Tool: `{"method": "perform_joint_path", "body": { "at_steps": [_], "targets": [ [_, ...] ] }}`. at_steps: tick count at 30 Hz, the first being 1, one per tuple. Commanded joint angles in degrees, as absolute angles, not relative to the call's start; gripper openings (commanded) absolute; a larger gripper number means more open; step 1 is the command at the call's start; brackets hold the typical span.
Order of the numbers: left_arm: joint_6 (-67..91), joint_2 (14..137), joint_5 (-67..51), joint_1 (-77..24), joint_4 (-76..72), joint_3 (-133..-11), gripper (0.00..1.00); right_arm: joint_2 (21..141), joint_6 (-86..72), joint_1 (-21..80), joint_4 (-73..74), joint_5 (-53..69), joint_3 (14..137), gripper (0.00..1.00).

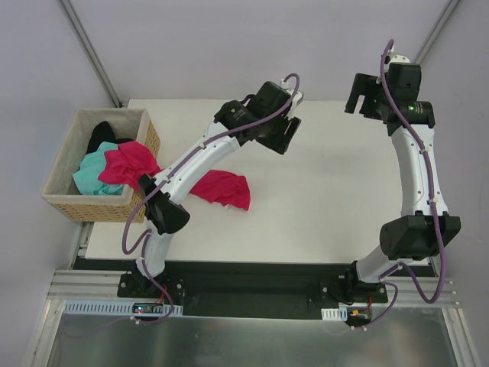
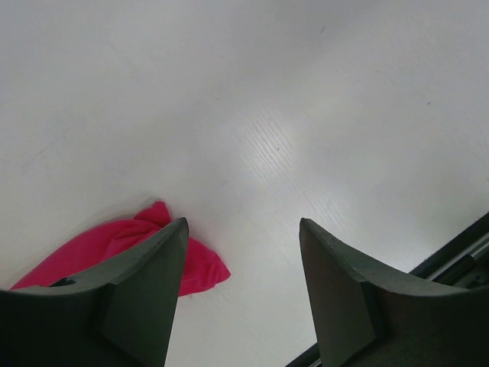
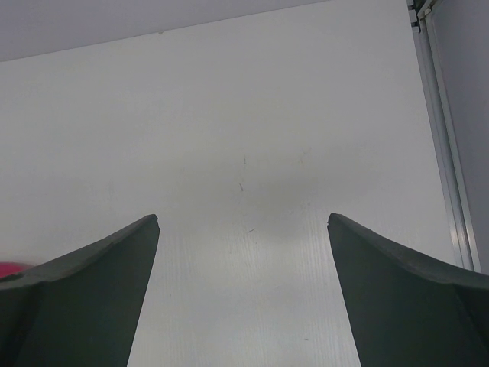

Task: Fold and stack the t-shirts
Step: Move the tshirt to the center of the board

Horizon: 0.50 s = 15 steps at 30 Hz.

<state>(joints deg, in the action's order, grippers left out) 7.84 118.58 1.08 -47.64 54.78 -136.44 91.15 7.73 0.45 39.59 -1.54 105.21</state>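
**Item 1. Wicker basket** (image 1: 84, 205). Landmark for this entry. It stands at the left edge of the counter (image 1: 328, 191).

**Item 2. Black t-shirt** (image 1: 102, 134). Inside the basket at its far side, bunched and unfolded.

**Item 3. Teal t-shirt** (image 1: 90, 176). Inside the basket toward its near side, crumpled and partly under crimson cloth.

**Item 4. Crimson t-shirt** (image 1: 229, 189). One rumpled mass lies on the counter just right of the basket. More crimson hangs over the basket's right rim. The left arm covers the stretch between, so whether the two are joined cannot be told. The left wrist view shows an end of it (image 2: 114, 245) lying flat on the counter.

**Item 5. Left hand** (image 1: 289, 131). Raised, right of the basket and farther back, beyond the crimson cloth. Its fingers are apart, with nothing between them.

**Item 6. Right hand** (image 1: 357, 95). Well away from the basket, high over the counter's far right. Its fingers are spread wide and hold nothing.

**Status.** Early, by the look of it. No shirt is spread flat or folded, and no stack exists. Two shirts remain to be taken out, and the crimson one wants drawing clear and flattening.
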Motion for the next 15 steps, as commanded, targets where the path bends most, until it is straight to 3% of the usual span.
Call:
{"method": "perform_joint_path", "body": {
  "at_steps": [1,15],
  "targets": [
    [8.1,112.7,7.8,-47.0,54.1,-136.1,0.59,89.8,6.8,0.2,37.4,-0.5,105.3,0.97],
    [20.4,102.8,16.2,-35.2,52.8,-118.9,0.58,89.0,6.2,0.1,37.0,1.6,104.0,0.97]
  ]
}}
